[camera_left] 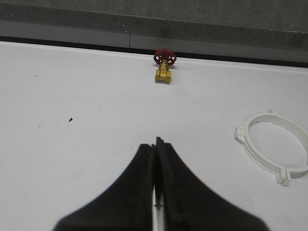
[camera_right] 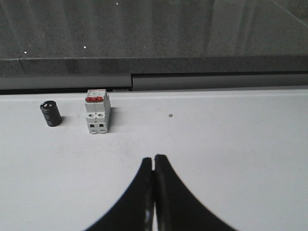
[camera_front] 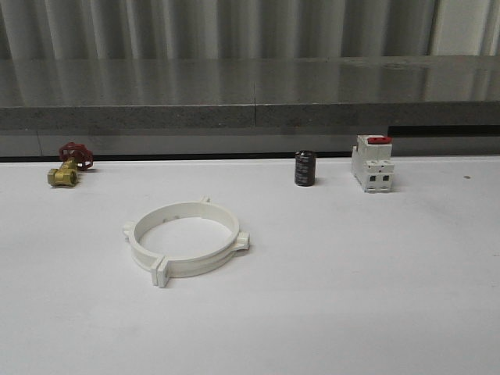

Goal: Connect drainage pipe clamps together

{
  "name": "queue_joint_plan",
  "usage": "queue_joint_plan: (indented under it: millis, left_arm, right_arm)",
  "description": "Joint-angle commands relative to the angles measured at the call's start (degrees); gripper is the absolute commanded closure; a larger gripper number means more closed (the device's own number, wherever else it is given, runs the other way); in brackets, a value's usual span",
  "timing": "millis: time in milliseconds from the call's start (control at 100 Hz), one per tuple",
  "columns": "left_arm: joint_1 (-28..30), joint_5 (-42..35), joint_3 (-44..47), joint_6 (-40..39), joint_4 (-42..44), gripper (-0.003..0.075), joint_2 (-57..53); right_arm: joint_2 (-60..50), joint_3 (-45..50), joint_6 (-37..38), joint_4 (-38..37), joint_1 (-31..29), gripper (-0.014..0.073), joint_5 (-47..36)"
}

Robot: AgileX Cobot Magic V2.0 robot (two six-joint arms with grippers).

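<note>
White table (camera_front: 375,297): drainage pipe clamps (camera_front: 186,238) apparently joined as ring, lying flat. Left gripper (camera_left: 157,140), right gripper (camera_right: 154,158): jaws closed, holding nothing.

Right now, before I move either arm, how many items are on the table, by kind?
Drainage pipe clamps: 2 white half-rings, lying together as one ring
Brass valve with red handle: 1
Black cylinder: 1
White block with red switch: 1
Total: 5
</note>
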Motion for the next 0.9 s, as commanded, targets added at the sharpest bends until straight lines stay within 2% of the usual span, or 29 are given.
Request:
queue_joint_plan:
  millis: [0, 260, 450, 520, 650, 890]
  left_arm:
    - [0.0, -4.8, -1.5, 0.0, -0.3, 0.0741, 0.4]
    - [0.0, -4.8, -1.5, 0.0, -0.3, 0.0741, 0.4]
    - [0.0, -4.8, -1.5, 0.0, -0.3, 0.0741, 0.4]
    - [0.0, -4.8, -1.5, 0.0, -0.3, 0.0741, 0.4]
    - [0.0, -4.8, -1.5, 0.0, -0.3, 0.0741, 0.4]
    - [0.0, -4.8, -1.5, 0.0, -0.3, 0.0741, 0.5]
  right_arm:
    - [-4.0, 2.1, -0.1, -0.9, -0.4, 0.0659, -7.4]
    - [-16.7, 13.0, -0.7, 0.2, -1.6, 0.0659, -12.4]
    - [-20.8, 21.4, -12.9, 11.0, -2.7, 0.0659, -21.3]
    - [-23.0, 23.6, -13.6, 12.1, -3.2, 0.0659, -21.2]
    - [-27.9, 23.4, -13.6, 11.6, -4.7, 0.0659, -14.6]
    - [-27.8, 23.4, -13.6, 11.1, -4.8, 0.0659, -13.4]
